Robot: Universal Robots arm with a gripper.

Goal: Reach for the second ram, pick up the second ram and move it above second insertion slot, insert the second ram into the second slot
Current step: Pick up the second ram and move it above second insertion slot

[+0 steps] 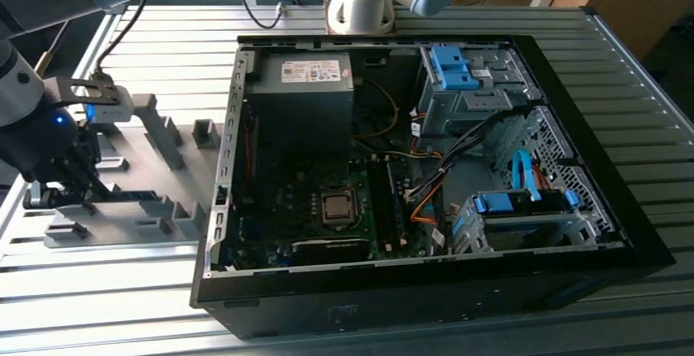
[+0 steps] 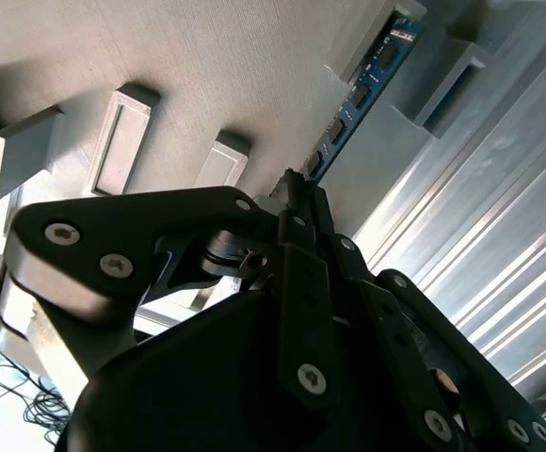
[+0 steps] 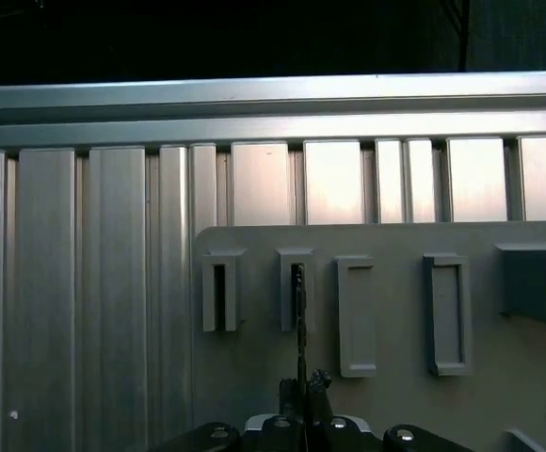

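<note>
The second ram (image 2: pixel 362 89) is a thin blue-green stick with dark chips, standing on edge in the slots of a grey holder plate (image 2: pixel 160 56). My gripper (image 2: pixel 297 184) is shut on its near end, black fingers pressed on both faces. In the first wrist view the ram (image 3: pixel 299 311) shows edge-on as a thin dark line running from my gripper (image 3: pixel 303 384) into a slotted post. In the exterior view my gripper (image 1: pixel 81 189) is low over the holder plate (image 1: pixel 141 169), at that view's left. The motherboard's long ram slots (image 1: pixel 388 206) lie beside the processor socket (image 1: pixel 338 207).
An open black computer case (image 1: pixel 434 291) lies on the ribbed metal table (image 1: pixel 109 307), with blue drive cages (image 1: pixel 521 206) and orange cables inside. Several grey upright posts (image 3: pixel 447 311) stand on the holder plate. A second robot base (image 1: pixel 363 6) stands behind the case.
</note>
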